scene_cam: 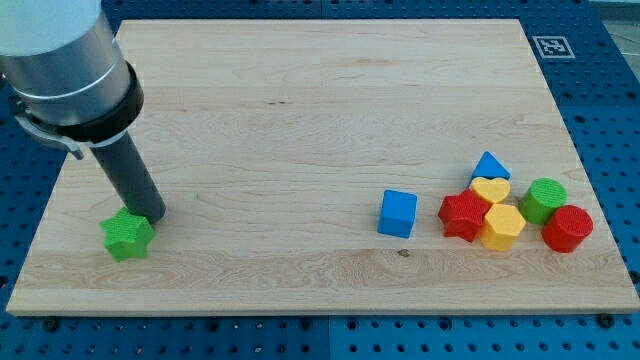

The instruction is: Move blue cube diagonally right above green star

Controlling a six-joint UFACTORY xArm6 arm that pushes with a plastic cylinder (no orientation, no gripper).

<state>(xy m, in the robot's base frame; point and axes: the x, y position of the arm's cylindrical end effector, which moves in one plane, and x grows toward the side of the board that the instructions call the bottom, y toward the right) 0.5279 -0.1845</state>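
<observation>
The blue cube (pixel 398 213) lies on the wooden board right of the middle, a little below the view's middle height. The green star (pixel 128 236) lies at the board's lower left. My tip (pixel 153 214) rests at the star's upper right edge, touching or nearly touching it. The cube is far to the right of both the tip and the star.
A cluster sits at the lower right: a blue triangle (pixel 489 166), a yellow heart (pixel 490 189), a red star (pixel 464 215), a yellow hexagon (pixel 502 227), a green cylinder (pixel 545 200) and a red cylinder (pixel 568 228). The board (pixel 300 100) lies on a blue pegboard.
</observation>
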